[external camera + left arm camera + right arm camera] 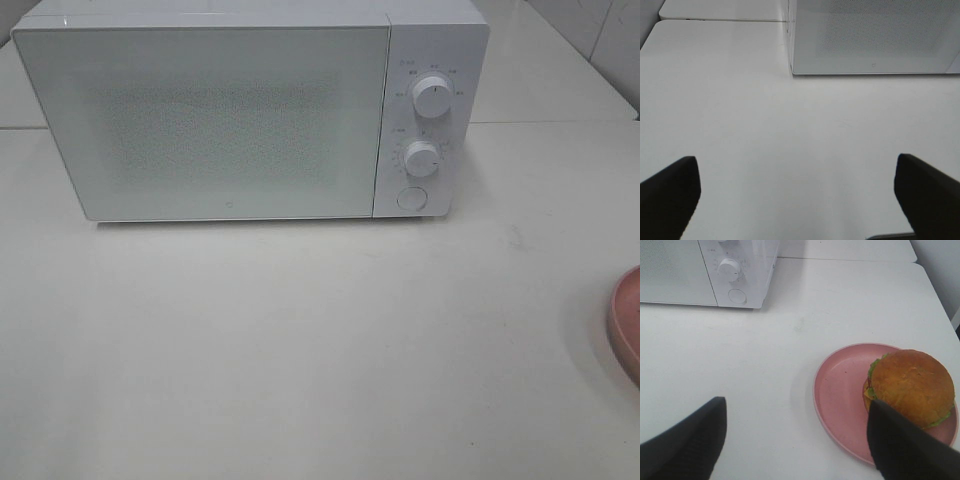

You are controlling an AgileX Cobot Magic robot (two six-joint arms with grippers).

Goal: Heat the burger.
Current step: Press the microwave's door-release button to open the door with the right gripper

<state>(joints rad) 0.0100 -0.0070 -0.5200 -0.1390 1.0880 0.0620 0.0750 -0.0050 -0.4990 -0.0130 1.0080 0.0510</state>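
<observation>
The burger [912, 385], with a golden-brown bun and green lettuce edge, sits on a round pink plate [840, 390]. My right gripper [797, 440] is open above the table, one finger [900, 445] overlapping the plate's near side beside the burger, the other finger [690, 440] over bare table. A white microwave [250, 110] stands at the back with its door shut. My left gripper [797, 192] hangs open over bare table in front of the microwave [875, 35]. In the exterior high view neither gripper shows; only the plate's rim [625, 325] peeks in at the right edge.
The microwave has two round dials [432, 97] and a round button [410, 198] on its right panel. The white table [300, 340] stretches in front of it. A seam between tabletops runs behind the microwave.
</observation>
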